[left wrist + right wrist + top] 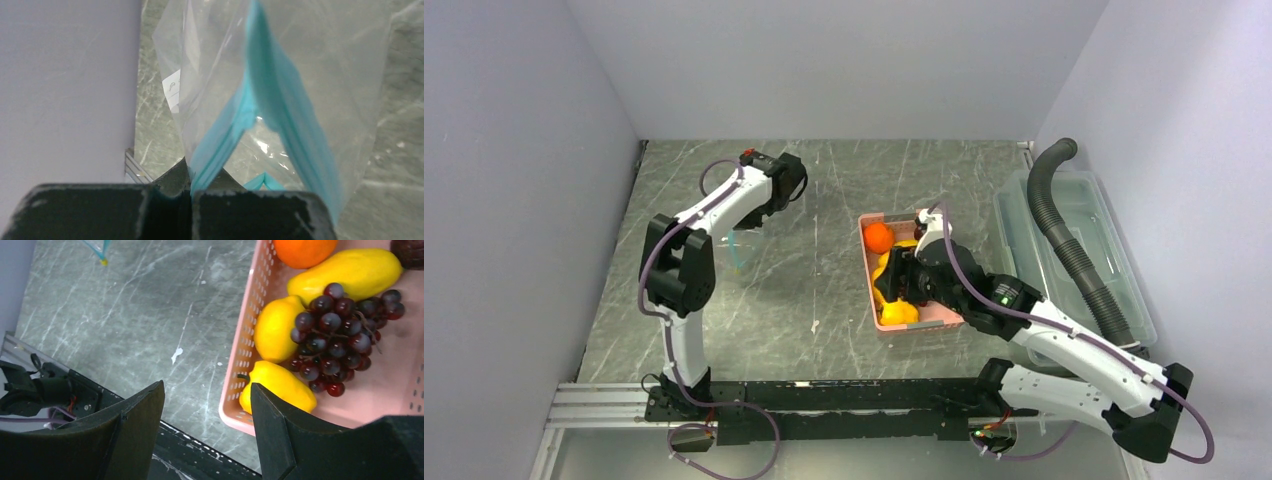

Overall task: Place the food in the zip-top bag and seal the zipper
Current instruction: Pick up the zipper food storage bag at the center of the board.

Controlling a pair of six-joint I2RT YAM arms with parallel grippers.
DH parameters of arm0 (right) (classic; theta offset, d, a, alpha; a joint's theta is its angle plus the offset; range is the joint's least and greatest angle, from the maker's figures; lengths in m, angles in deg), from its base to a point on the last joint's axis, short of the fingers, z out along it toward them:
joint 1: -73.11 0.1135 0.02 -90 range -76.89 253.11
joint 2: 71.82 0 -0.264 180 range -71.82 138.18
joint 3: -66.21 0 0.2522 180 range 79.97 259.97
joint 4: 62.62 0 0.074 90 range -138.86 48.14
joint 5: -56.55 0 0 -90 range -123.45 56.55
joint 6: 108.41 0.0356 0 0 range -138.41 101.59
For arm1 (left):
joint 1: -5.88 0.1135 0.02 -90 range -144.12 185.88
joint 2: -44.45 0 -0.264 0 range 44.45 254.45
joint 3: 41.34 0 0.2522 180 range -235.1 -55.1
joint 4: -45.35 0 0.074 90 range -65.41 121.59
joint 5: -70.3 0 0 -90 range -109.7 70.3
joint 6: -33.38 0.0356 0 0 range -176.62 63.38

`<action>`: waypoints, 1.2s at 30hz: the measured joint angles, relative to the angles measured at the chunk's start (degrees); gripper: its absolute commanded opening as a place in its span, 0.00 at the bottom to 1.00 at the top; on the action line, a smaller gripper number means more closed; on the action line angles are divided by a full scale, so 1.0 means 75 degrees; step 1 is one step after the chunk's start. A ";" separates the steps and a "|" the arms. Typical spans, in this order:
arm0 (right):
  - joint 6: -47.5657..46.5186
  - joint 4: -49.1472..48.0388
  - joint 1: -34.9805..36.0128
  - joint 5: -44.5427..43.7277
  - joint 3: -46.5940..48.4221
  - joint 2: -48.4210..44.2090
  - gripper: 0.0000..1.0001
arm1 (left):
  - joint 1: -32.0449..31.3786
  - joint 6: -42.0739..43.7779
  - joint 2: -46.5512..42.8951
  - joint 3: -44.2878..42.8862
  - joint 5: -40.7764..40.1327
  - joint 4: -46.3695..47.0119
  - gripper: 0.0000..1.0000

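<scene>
Two arms, two jobs. At about ten o'clock on the table, the left gripper is pinched tight on the zipper, holding the zip-top bag with its mouth parted. Toward three o'clock, the right gripper hangs spread wide over the pink basket, where the grapes, yellow pieces and orange fruit all lie. The risk I see is that a one-sided grip lets the floppy mouth sag shut, so delivered fruit could glance off.
</scene>
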 measured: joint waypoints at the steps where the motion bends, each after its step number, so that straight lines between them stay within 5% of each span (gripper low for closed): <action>1: -0.0006 -0.0102 0.0000 0.0125 0.0023 0.0061 0.67 | -0.0015 0.0032 -0.0090 0.0000 0.0146 0.0032 0.00; 36: 0.0157 -0.3654 0.0699 0.0839 0.0941 0.3727 0.77 | -0.0600 0.0443 -0.2696 0.1641 0.4453 0.1058 0.00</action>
